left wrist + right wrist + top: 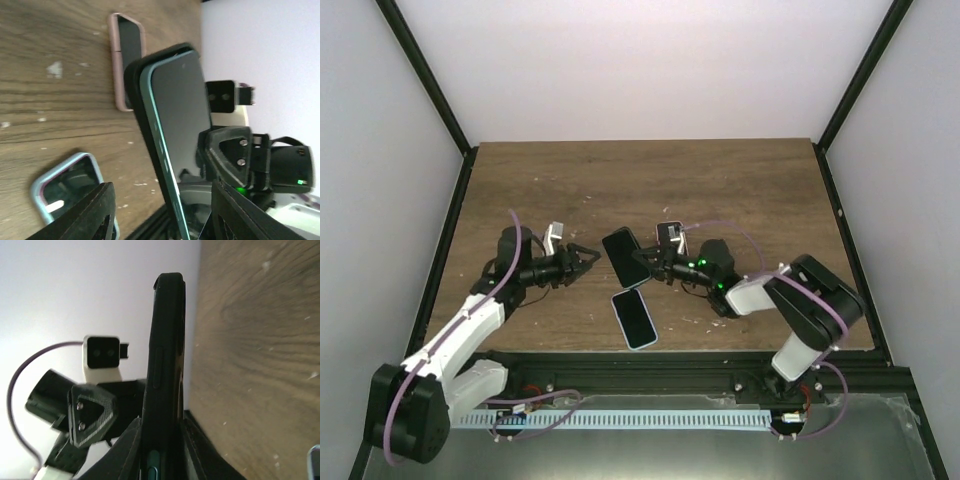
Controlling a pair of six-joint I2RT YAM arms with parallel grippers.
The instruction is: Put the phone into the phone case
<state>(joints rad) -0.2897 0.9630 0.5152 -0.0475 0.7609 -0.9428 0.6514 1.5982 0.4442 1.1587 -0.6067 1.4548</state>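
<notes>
At table centre, right gripper [648,264] pinches the phone [180,115] and black case [134,80]; left gripper [588,260], spread, sits at nine o'clock.

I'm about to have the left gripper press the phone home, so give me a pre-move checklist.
1. Right gripper shut on the black case: ok.
2. Left gripper open, pointed at the phone: ok.
3. Phone seated along its long side: not ok; its teal edge shows outside the case rim.
4. Seating on the far side: cannot tell.
5. Light blue case flat on the table, clear of both grippers: ok.
</notes>
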